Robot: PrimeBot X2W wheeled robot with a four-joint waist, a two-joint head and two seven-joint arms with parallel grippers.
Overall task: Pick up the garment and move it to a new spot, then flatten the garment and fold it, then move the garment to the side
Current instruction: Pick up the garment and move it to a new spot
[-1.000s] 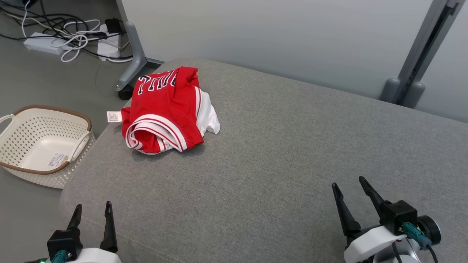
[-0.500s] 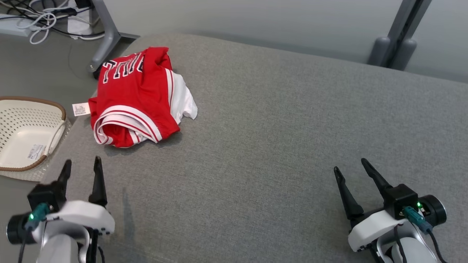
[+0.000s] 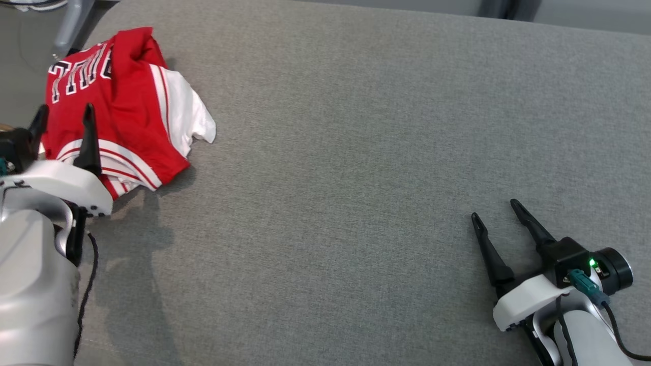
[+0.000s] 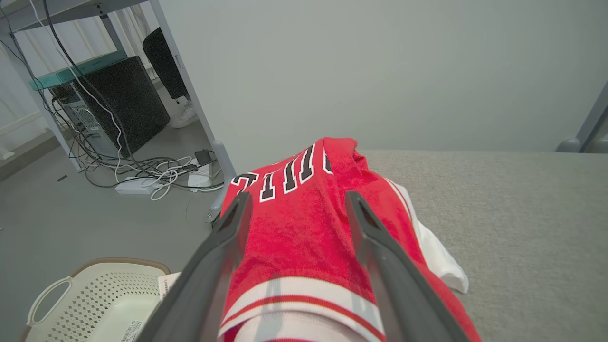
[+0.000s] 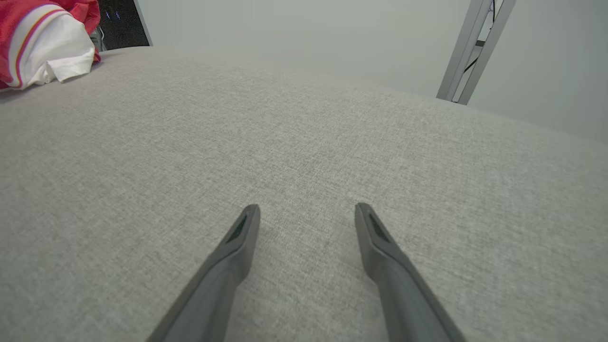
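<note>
The red garment (image 3: 117,101) is lying bunched at the grey cushion's (image 3: 356,152) left corner, with the left gripper (image 3: 66,109) being held wide-jawed over its near hem. Thick folds, rather than a single layer, are probably being best targeted. The right gripper (image 3: 495,209) is being held well apart, jaws also wide.

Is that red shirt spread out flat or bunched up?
Bunched up: the red shirt lies in a rumpled heap on the grey cushion, white fabric poking out one side.

Red-and-white cloth jersey (image 3: 127,101), matt knit; grey woven fabric cushion (image 3: 356,152), coarse matt; cream perforated plastic basket (image 4: 85,304), smooth.
</note>
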